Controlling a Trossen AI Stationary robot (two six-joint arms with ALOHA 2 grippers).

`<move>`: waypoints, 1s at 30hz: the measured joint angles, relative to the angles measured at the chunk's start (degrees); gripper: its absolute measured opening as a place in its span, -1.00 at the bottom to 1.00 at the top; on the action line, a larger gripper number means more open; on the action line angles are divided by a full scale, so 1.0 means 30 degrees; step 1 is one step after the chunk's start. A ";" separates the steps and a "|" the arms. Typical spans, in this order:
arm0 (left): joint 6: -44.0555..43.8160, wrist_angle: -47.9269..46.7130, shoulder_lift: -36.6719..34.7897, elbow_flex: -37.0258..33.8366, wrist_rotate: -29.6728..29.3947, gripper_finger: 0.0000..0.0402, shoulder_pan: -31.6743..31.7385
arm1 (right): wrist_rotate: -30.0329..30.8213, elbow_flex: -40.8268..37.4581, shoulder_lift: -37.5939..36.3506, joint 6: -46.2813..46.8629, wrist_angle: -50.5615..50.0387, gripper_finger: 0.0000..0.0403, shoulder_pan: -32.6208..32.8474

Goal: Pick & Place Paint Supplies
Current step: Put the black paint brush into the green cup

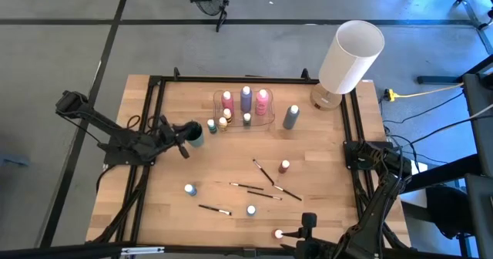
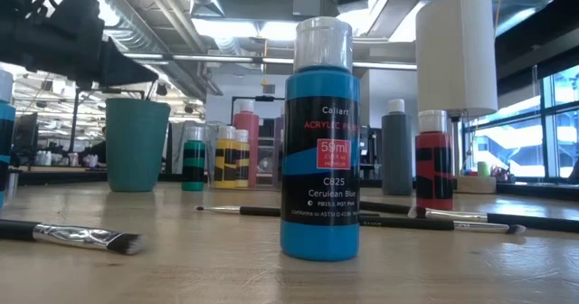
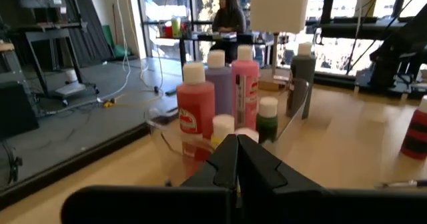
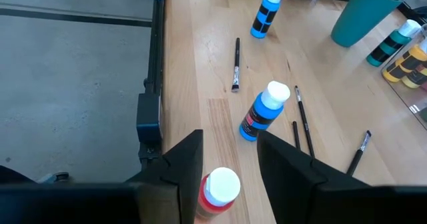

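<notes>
Left gripper [image 1: 185, 139] hovers closed beside the teal cup [image 1: 196, 135], empty. Bottles fill the clear tray [image 1: 271, 119]; brushes [image 1: 263, 171] lie scattered mid-table. Right gripper [image 1: 306, 223] — hovering above the red bottle [image 4: 217, 191] — sits at the near edge, probably for lifting.

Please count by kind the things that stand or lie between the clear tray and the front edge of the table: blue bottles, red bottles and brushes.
Blue bottles: 2
Red bottles: 2
Paintbrushes: 5
Total: 9
</notes>
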 joint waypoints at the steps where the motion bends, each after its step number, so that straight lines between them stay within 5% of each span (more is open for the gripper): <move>1: -0.0380 -0.0397 0.0005 0.0000 -0.0030 -0.99 0.0000 | 0.0003 0.0000 0.0000 0.0000 0.0001 -0.29 0.0000; 30: -0.3654 -0.3698 -0.0007 0.0000 0.0114 -0.99 0.0000 | 0.0006 0.0000 0.0000 -0.0219 -0.0095 -0.29 0.0000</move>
